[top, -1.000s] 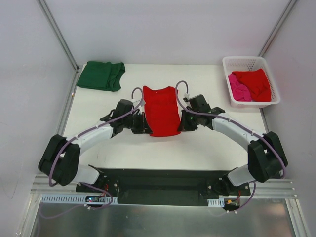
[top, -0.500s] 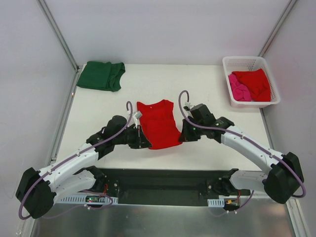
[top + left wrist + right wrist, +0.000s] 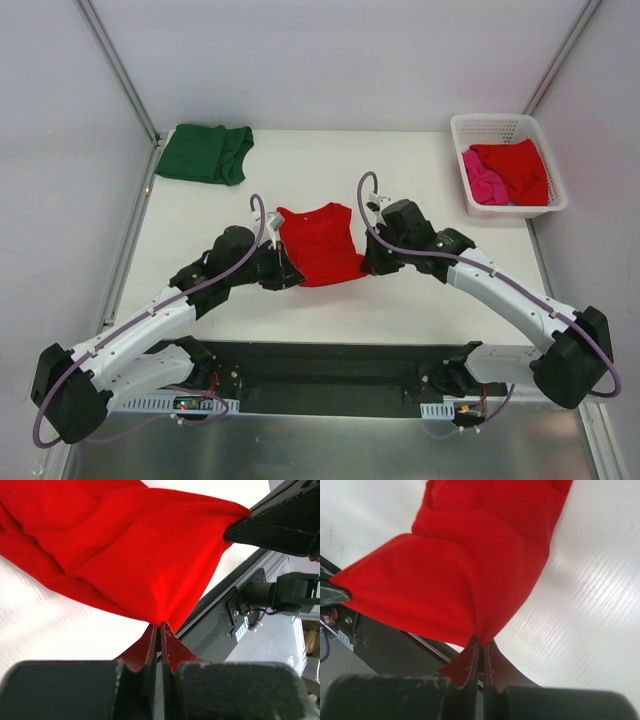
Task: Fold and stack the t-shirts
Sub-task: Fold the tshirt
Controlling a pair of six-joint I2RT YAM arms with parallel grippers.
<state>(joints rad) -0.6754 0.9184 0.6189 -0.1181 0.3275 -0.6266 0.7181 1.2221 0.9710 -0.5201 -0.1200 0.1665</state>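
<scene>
A bright red t-shirt is partly folded at the middle of the table, its near hem lifted between both grippers. My left gripper is shut on the shirt's near left corner; the wrist view shows the red cloth pinched at the fingertips. My right gripper is shut on the near right corner, the red cloth bunching at its tips. A dark green t-shirt lies folded at the far left corner. Another red t-shirt and a pink one sit in the basket.
The white lattice basket stands at the far right of the table. White walls and metal posts close in the sides. The black base rail runs along the table's near edge.
Both grippers pulled the red t-shirt's near hem toward the near edge, then lifted it slightly back. The shirt now looks shorter and doubled over.
</scene>
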